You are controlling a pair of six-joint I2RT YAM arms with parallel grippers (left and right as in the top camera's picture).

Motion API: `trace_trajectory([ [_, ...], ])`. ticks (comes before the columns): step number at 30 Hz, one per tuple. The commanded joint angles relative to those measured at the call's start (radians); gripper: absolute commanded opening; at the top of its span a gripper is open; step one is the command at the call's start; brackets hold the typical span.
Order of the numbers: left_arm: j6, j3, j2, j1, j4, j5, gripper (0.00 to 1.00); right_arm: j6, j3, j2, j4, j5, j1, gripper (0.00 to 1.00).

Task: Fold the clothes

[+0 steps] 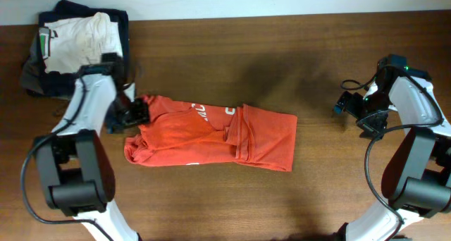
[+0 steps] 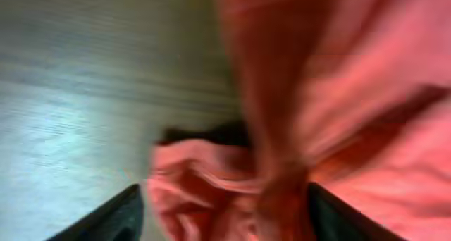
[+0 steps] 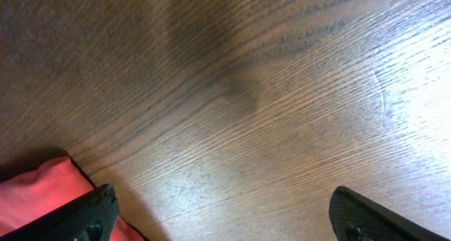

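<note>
The orange-red T-shirt [image 1: 211, 139] lies crumpled and partly folded on the wooden table's middle, with white lettering showing near its top. My left gripper [image 1: 135, 114] is at the shirt's left edge. In the blurred left wrist view its fingers [image 2: 225, 216] stand apart with bunched orange cloth [image 2: 338, 93] between them and a sliver of table beside the left finger. My right gripper [image 1: 343, 105] is open and empty over bare wood to the right of the shirt. In the right wrist view its fingers [image 3: 222, 220] are wide apart and a corner of the shirt [image 3: 35, 192] shows at the lower left.
A pile of folded garments, white [image 1: 77, 40] on top of navy [image 1: 121, 22], sits at the back left corner, just behind my left arm. The table's far edge runs along the top by the wall.
</note>
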Motion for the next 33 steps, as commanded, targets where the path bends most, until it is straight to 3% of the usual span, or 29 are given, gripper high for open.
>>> trace_trajectory([
  [1,0.039,-0.026,-0.004,0.086,0.063,0.019,0.86,0.005,0.018,0.0,0.0,0.012,-0.003,0.99],
  [2,0.163,-0.026,-0.004,0.111,0.076,0.215,0.94,0.005,0.018,0.0,0.0,0.013,-0.003,0.99],
  [6,0.362,-0.033,-0.004,0.11,0.041,0.513,0.99,0.005,0.018,0.0,0.0,0.012,-0.003,0.99],
  [8,0.387,-0.062,-0.004,0.108,0.045,0.53,0.99,0.005,0.018,0.0,0.0,0.012,-0.003,0.99],
  [11,0.253,-0.149,-0.004,0.111,0.151,0.352,0.99,0.005,0.018,0.0,0.0,0.013,-0.003,0.99],
  [15,0.253,-0.211,0.0,0.109,0.218,0.382,0.97,0.006,0.018,0.0,0.0,0.013,-0.003,0.99],
  [19,0.257,-0.245,0.097,0.072,0.229,0.428,0.89,0.005,0.018,0.0,0.0,0.012,-0.003,0.99],
  [22,0.256,-0.245,0.125,0.033,0.229,0.428,0.34,0.005,0.018,0.0,0.0,0.012,-0.003,0.99],
  [23,0.233,-0.245,0.125,0.033,0.228,0.427,0.01,0.005,0.018,0.0,0.0,0.013,-0.003,0.99],
  [25,0.197,-0.193,0.125,0.037,0.174,0.395,0.0,0.005,0.018,0.0,0.0,0.013,-0.003,0.99],
  [28,0.116,0.043,0.123,0.032,-0.064,0.193,0.0,0.005,0.018,0.0,0.0,0.013,-0.003,0.99],
  [31,0.117,0.255,0.123,-0.044,-0.261,0.191,0.01,0.005,0.018,0.0,0.0,0.013,-0.003,0.99],
  [33,0.116,0.286,0.123,-0.137,-0.293,0.192,0.0,0.005,0.018,0.0,0.0,0.012,-0.003,0.99],
])
